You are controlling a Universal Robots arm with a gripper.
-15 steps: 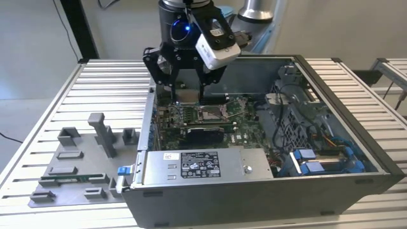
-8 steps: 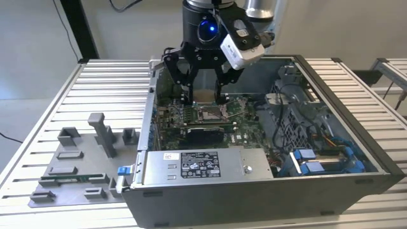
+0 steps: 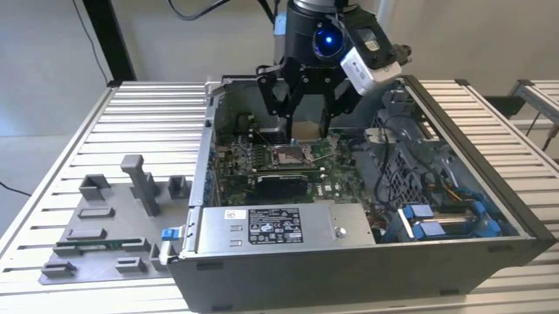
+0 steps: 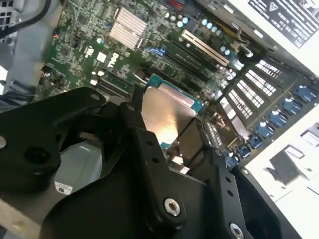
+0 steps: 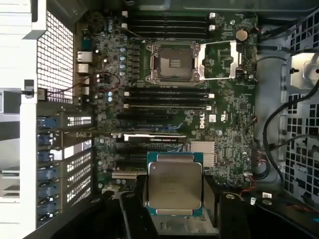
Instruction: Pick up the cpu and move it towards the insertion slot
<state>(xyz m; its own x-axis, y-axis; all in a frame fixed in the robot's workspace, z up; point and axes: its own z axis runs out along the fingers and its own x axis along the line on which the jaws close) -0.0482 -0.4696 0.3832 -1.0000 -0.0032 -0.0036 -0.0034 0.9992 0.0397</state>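
Note:
My gripper (image 3: 307, 134) hangs inside the open computer case, shut on the cpu (image 3: 307, 129), which is lifted clear of the motherboard. In the first wrist view the cpu (image 5: 174, 185) shows its silver-white metal top with a green rim, held between the black fingers (image 5: 133, 219). In the second wrist view the cpu (image 4: 167, 114) sits at the fingertips above the board. The insertion slot (image 5: 174, 61) is a square metal-framed socket with a brownish pin grid, its load plate (image 5: 222, 60) swung open beside it. In the exterior view the insertion slot (image 3: 291, 156) lies just below and in front of the held cpu.
The grey case walls (image 3: 209, 131) enclose the motherboard (image 5: 229, 114). A power supply box (image 3: 279, 226) sits at the case's near side, blue drive bays (image 3: 446, 219) and cables at the exterior view's right. A grey fixture plate (image 3: 105, 229) with a memory stick (image 3: 96, 245) lies at the exterior view's left.

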